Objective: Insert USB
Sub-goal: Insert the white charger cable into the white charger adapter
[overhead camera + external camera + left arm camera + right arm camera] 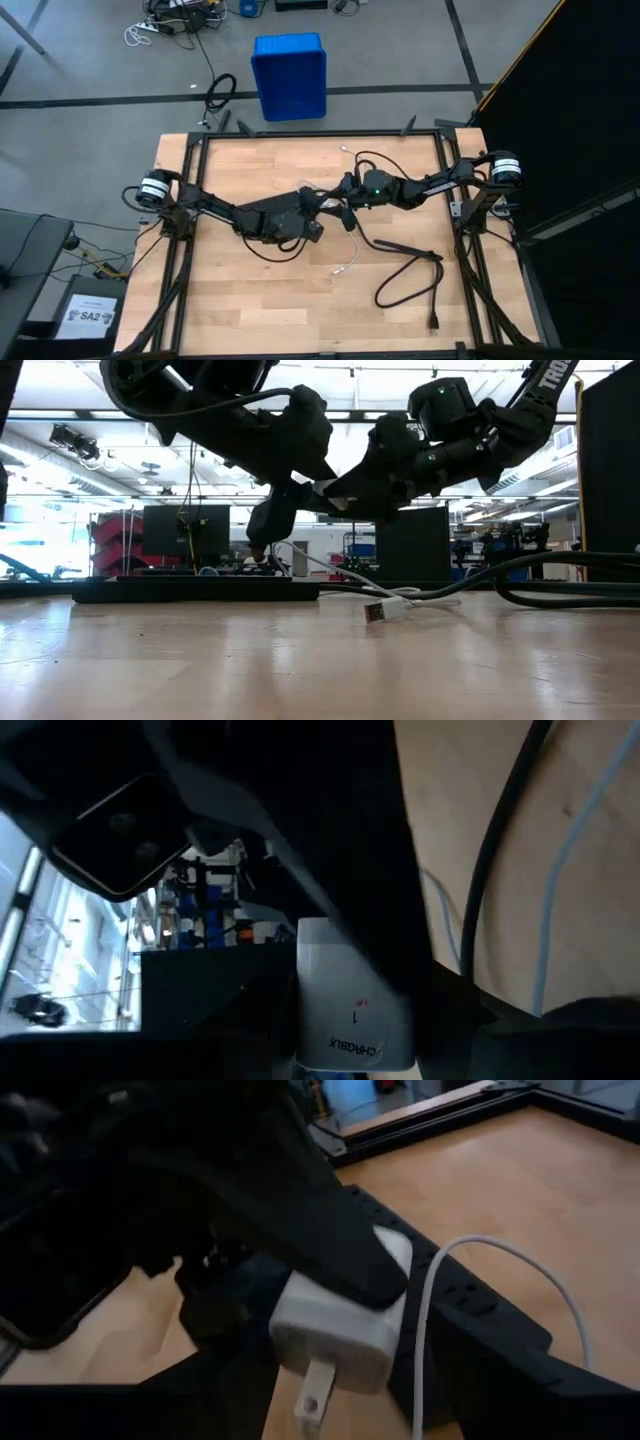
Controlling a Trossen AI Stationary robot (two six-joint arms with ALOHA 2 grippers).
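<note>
My left gripper (pixel 300 485) is shut on a white charger block (pixel 335 1330), held in the air at the table's middle above the black power strip (pixel 465 1300). My right gripper (pixel 370 1415) faces the block from the table's right, open. The white USB cable (pixel 430 1310) arcs down between its fingers; whether it touches them I cannot tell. One USB plug (pixel 375 612) lies flat on the wood toward the near edge (pixel 340 270). Another stretch of the cable lies toward the far edge (pixel 345 150). My left gripper pinches the white charger block between its two fingers, on opposite broad faces. One finger (pixel 345 1260) lies across the upper face (pixel 392 1248); the other is hidden under the block. The block is lifted clear of the strip, its prongs (pixel 312 1398) toward my right gripper.
The thick black power-strip cord (pixel 410 265) loops over the table's right half and ends in a plug (pixel 435 322) near the front edge. The strip's body (pixel 190 592) lies flat on the table's left part. A blue bin (pixel 290 75) stands on the floor beyond the table.
</note>
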